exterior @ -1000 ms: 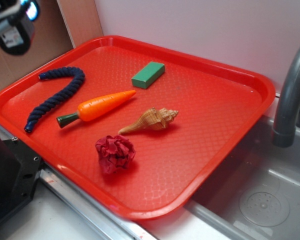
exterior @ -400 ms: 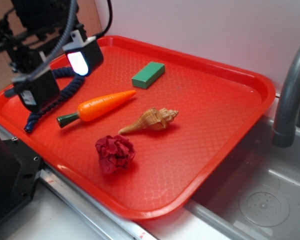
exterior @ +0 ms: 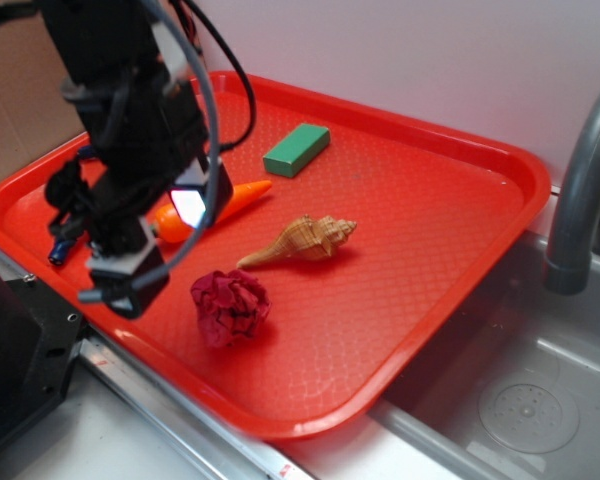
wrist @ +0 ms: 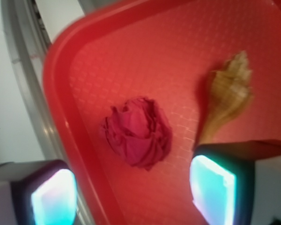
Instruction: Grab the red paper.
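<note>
Hanging above the near-left part of the tray, the gripper has its two fingers spread wide with nothing between them; in the wrist view one lit pad sits at the lower left and the other at the lower right, an open gap separating them. The red paper, a crumpled dark crimson ball, lies on the tray floor just off the gripper at about 4 o'clock in the exterior view, not touched by either finger; from the wrist it sits ahead of the gap, closer to the tray's rounded edge than to the middle. A tan seashell rests near the paper at roughly 1 o'clock from it, apart from it, and its narrow end reaches down behind the right-hand finger in the wrist picture. An orange carrot lies partly hidden behind the arm, at about 12 o'clock from the paper. A green block sits farther back on the red tray. A dark blue rope shows only in bits behind the arm. A grey faucet stands at the tray's 3 o'clock side.
</note>
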You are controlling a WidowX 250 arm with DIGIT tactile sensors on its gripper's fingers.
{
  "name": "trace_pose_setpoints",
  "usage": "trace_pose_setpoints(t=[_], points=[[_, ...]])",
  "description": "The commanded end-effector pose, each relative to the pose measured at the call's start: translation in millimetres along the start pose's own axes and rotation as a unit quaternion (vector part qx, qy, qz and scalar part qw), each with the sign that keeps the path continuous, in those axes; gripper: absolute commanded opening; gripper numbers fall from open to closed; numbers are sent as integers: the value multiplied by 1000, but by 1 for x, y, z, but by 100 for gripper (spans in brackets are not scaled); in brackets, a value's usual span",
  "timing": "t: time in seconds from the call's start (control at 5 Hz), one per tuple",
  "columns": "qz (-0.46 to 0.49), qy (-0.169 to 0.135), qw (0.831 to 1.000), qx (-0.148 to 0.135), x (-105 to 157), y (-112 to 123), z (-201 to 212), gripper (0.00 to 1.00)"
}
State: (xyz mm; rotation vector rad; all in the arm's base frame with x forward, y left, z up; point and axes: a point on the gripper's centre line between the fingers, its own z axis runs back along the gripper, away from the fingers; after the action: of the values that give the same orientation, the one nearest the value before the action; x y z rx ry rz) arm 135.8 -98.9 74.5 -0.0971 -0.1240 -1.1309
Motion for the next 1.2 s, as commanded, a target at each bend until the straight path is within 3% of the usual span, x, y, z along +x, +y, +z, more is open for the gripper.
trace_pose_setpoints(t=[0.0, 0.2, 0.4, 0.6, 1.0], points=[[-10, 28, 1000, 4, 9, -9, -43, 100], [14, 42, 999, 7, 7, 3, -57, 100], [24, 48, 999, 0, 5, 14, -64, 42], [31, 54, 998, -2, 3, 16, -67, 0], [101, 70, 992, 10, -4, 20, -43, 0]])
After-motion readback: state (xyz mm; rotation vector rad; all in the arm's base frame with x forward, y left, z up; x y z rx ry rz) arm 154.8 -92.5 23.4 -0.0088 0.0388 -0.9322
